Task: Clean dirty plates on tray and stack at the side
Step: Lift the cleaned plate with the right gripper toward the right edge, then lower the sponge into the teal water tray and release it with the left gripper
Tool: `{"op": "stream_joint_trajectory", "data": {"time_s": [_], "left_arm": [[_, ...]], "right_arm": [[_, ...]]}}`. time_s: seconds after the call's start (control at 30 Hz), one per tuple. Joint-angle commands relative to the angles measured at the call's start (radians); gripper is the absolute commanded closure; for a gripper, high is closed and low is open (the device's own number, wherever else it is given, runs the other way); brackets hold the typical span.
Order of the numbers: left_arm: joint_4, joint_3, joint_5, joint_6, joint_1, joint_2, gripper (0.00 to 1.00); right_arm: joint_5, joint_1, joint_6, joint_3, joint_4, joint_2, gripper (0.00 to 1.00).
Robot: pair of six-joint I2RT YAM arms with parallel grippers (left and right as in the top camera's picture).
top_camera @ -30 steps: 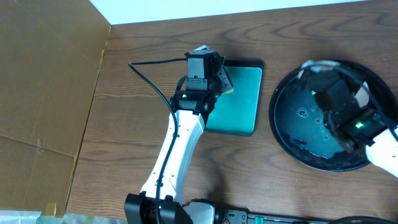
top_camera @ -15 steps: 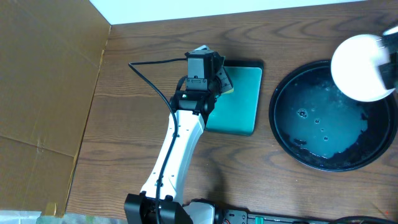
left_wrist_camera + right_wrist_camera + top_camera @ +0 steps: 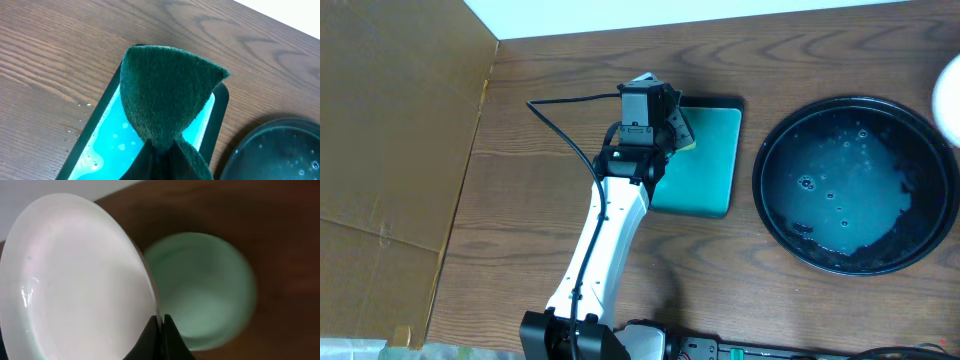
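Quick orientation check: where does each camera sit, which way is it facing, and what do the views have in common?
Overhead: fixed above the table, looking straight down; shows the left arm, teal dish and black tray.
Left wrist: on the left arm, looking down past the left gripper, shut on a green pad over the dish.
Right wrist: looks along the right gripper, pinching a white plate by its rim; a second plate is blurred beyond.
Shared: overhead and left wrist both show dish and tray.

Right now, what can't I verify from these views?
Overhead: the held plate is cut off by the right edge; the right end effector is out of frame.
Right wrist: the plate below is blurred; stack count unreadable.
Left wrist: the scouring pad hides part of the teal dish.
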Motion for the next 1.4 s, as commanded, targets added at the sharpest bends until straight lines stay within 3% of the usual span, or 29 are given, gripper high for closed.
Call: {"op": "stream_joint_trajectory", "data": {"time_s": [0.0, 0.23, 0.5, 0.57, 0.63, 0.67, 0.8, 1.37], "left_arm": [[0.005, -0.004, -0.008, -0.009, 0.003, 0.0, 0.93], [0.008, -0.004, -0.008, -0.009, 0.003, 0.0, 0.93], [0.008, -0.004, -0.008, -0.009, 0.003, 0.0, 0.93], [0.009, -0.004, -0.008, -0.009, 0.003, 0.0, 0.93], [0.009, -0.004, -0.008, -0.009, 0.003, 0.0, 0.93], [0.008, -0.004, -0.008, -0.009, 0.003, 0.0, 0.93], [0.008, -0.004, -0.008, -0.009, 0.003, 0.006, 0.93], [0.031, -0.031, -0.02, -0.009, 0.003, 0.288, 0.93]], "right_arm": [[0.23, -0.023, 0.16, 0.01, 0.014, 0.047, 0.98], [0.321, -0.024, 0.305, 0.01, 0.113, 0.211, 0.98], [0.365, -0.024, 0.307, 0.011, 0.181, 0.301, 0.99], [0.369, -0.025, 0.306, 0.011, 0.191, 0.294, 0.79], [0.369, -0.025, 0.306, 0.013, 0.192, 0.287, 0.39], [0.367, -0.025, 0.306, 0.013, 0.19, 0.281, 0.24], [0.325, -0.021, 0.306, 0.013, 0.155, 0.23, 0.01], [0.275, 0.158, 0.306, 0.013, -0.05, -0.213, 0.01]]}}
